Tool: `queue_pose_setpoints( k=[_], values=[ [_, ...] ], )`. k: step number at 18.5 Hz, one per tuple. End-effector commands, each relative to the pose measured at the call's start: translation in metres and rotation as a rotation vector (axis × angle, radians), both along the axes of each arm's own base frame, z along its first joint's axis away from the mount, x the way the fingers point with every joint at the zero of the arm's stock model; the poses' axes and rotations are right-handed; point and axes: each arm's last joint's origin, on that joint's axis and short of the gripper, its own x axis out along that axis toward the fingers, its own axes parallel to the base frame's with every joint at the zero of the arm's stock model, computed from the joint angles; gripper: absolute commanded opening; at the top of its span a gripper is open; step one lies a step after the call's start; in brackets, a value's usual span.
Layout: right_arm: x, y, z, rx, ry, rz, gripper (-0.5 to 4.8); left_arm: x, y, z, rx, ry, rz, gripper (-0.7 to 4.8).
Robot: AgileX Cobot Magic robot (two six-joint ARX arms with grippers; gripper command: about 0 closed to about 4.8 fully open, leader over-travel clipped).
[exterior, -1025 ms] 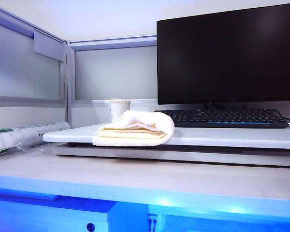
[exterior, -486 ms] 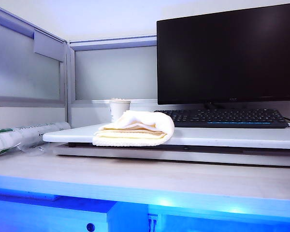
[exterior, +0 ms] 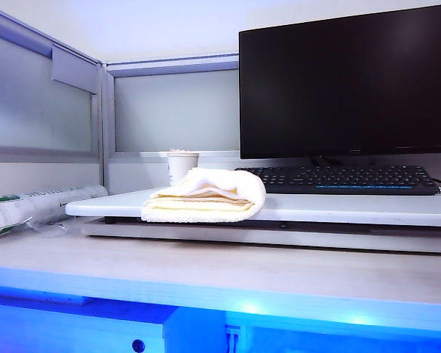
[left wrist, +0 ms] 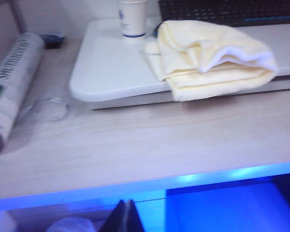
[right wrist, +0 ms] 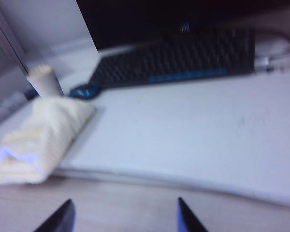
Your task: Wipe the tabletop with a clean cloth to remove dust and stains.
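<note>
Pale wood-grain desk (exterior: 206, 268) carrying the white tabletop (exterior: 353, 208). On the tabletop: folded cream cloth (exterior: 206, 195) overhanging its front edge, paper cup (exterior: 181, 166) behind the cloth, black keyboard (exterior: 342, 179) beside the cloth. Off the tabletop's end, on the desk: printed roll (exterior: 29, 208).

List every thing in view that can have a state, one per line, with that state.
cloth: folded, lying on the tabletop, overhanging its front edge, untouched
tabletop: not yet being wiped
paper cup: upright behind the cloth
monitor: screen dark
keyboard: flat under the monitor
left gripper: shut, low before the desk
right gripper: open, empty, short of the tabletop
</note>
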Motion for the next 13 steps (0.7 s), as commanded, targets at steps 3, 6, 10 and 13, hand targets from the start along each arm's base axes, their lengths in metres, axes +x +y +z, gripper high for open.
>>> queue_pose_setpoints(
  k=[3, 6, 10, 13],
  values=[
    [0.014, 0.001, 0.055, 0.049, 0.04, 0.105, 4.01, -0.002, -0.005, 0.003, -0.065, -0.004, -0.165, -0.06],
    [0.033, 0.0, 0.072, 0.099, 0.097, 0.162, 4.24, -0.003, -0.006, 0.003, -0.088, 0.004, -0.212, -0.06],
    [0.065, 0.004, 0.092, 0.116, 0.148, 0.231, 4.79, -0.003, -0.006, 0.003, -0.09, 0.003, -0.228, -0.06],
    [0.103, 0.031, 0.105, 0.101, 0.166, 0.344, 4.79, -0.003, -0.006, 0.004, -0.089, -0.001, -0.228, -0.06]
  ],
)
